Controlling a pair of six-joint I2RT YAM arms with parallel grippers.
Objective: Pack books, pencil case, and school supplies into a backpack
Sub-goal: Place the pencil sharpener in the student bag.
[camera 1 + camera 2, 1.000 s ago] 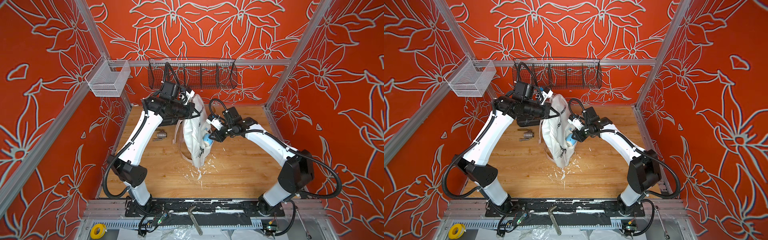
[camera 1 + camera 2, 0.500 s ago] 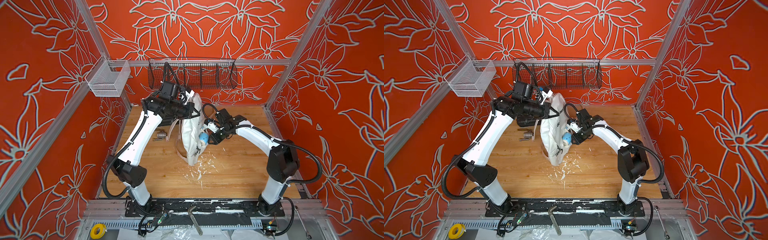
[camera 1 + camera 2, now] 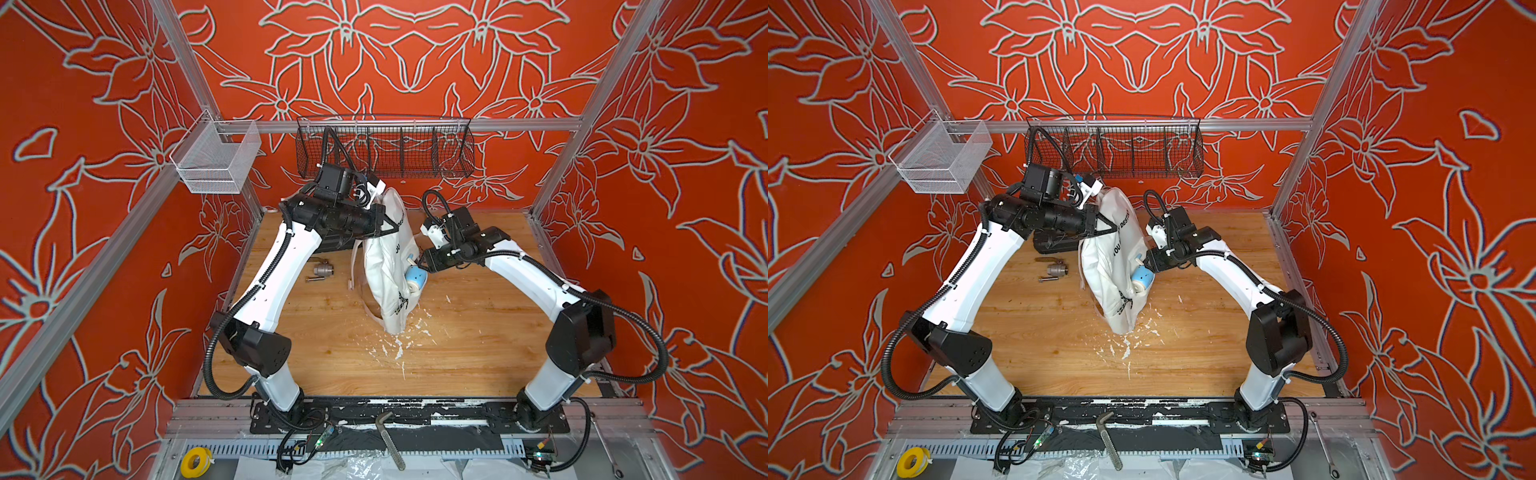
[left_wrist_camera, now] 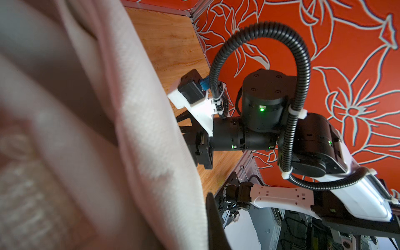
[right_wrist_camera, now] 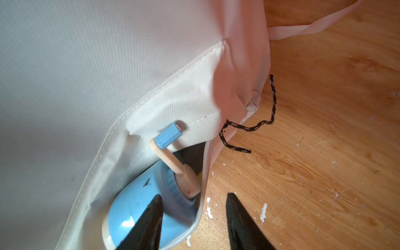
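Observation:
The white backpack (image 3: 384, 266) (image 3: 1111, 266) stands upright mid-table, held up by my left gripper (image 3: 391, 227) (image 3: 1115, 230), which is shut on its top fabric. In the left wrist view the backpack fabric (image 4: 134, 129) fills the left half of the picture and one fingertip (image 4: 213, 216) shows at its edge. The light-blue pencil sharpener (image 3: 416, 281) (image 3: 1142, 279) (image 5: 138, 205) sits in the open front pocket with its crank sticking out. My right gripper (image 3: 420, 262) (image 3: 1147, 262) (image 5: 194, 194) hangs open just outside the pocket mouth, gripping nothing. The books and the pencil case are out of view.
A grey metal valve fitting (image 3: 322, 270) (image 3: 1054, 272) lies left of the backpack, and a black case (image 3: 332, 243) sits under my left forearm. White flecks (image 3: 399, 345) litter the wood in front. A black wire basket (image 3: 386, 149) and a white mesh basket (image 3: 216, 162) hang on the back rail.
My right gripper pushed the sharpener into the front pocket, opened off it and drew back slightly. The backpack swayed left, then back. The left grip is unchanged.

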